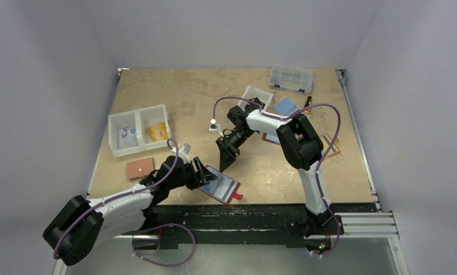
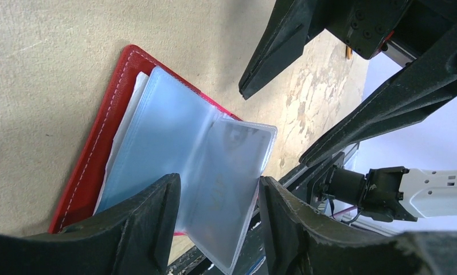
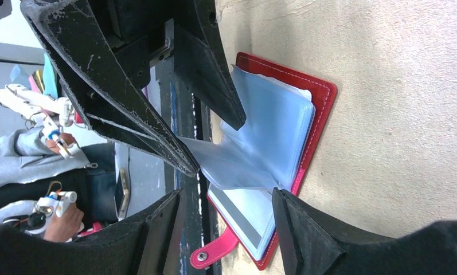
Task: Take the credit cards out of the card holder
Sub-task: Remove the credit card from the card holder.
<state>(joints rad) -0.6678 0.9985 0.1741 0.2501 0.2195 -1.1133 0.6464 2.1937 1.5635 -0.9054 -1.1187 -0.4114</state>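
holder (image 1: 222,187) lies open at the near edge of the desk (image 1: 174,103). left jaws stand released around a lifted sleeve (image 2: 226,189); right jaws hang released above. pin the cover with your left, then pinch the pale card (image 3: 243,220) by its edge and slide it out flat.

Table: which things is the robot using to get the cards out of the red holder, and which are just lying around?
For the job: card holder, card in its sleeve, left end effector, right end effector.
Just lying about: white divided bin, clear organizer box, small tan holder.
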